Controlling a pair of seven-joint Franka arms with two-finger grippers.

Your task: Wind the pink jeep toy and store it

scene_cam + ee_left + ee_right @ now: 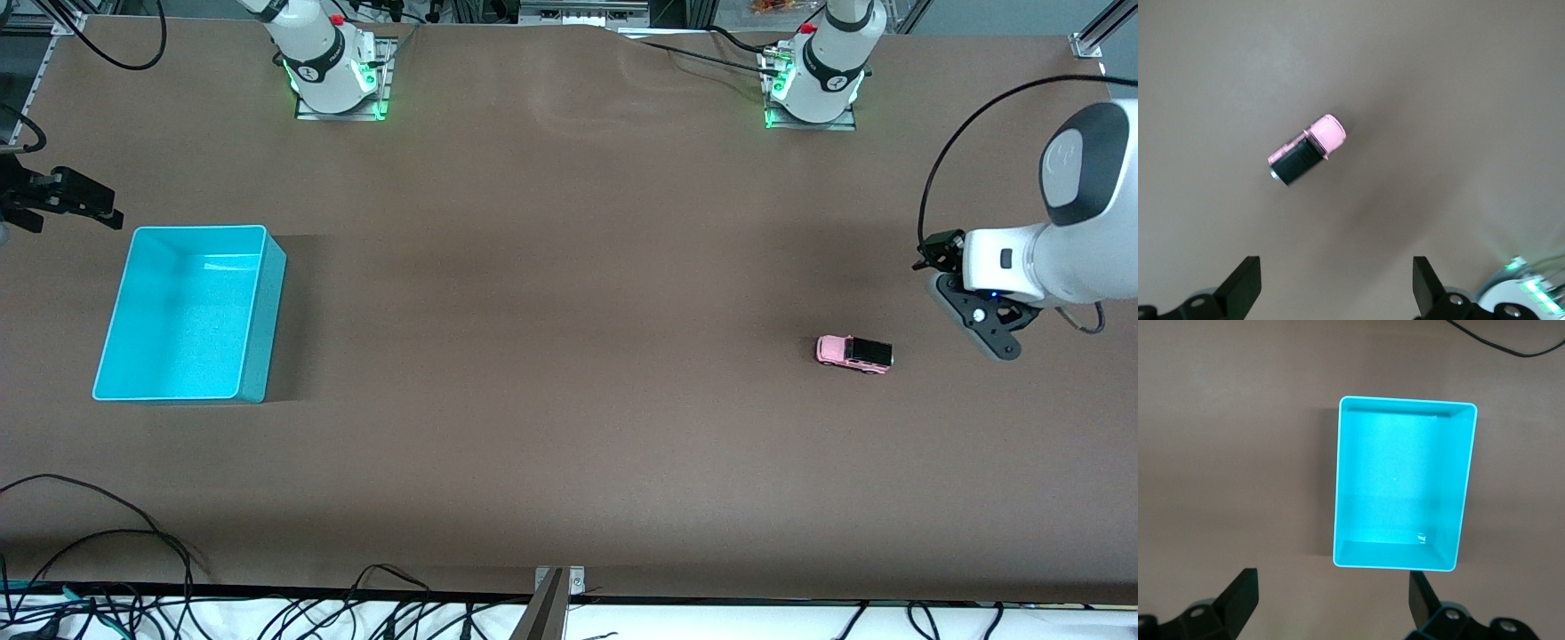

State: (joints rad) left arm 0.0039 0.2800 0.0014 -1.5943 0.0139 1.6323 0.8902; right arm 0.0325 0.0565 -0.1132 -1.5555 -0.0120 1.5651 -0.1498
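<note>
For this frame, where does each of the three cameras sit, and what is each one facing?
Front view: high, facing both bases; shows the left tool up beside the small pink-and-black toy jeep, right tool by the open cyan plastic bin.
Left wrist view: looks down on the jeep between open fingers.
Right wrist view: looks down into the bin, open fingers.
Shared: jeep in front and left wrist; bin in front and right wrist.

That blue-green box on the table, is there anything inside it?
Nothing shows inside the cyan bin: its floor is bare in the right wrist view. The pink jeep toy sits on the table toward the left arm's end. Nothing covers the bin.
</note>
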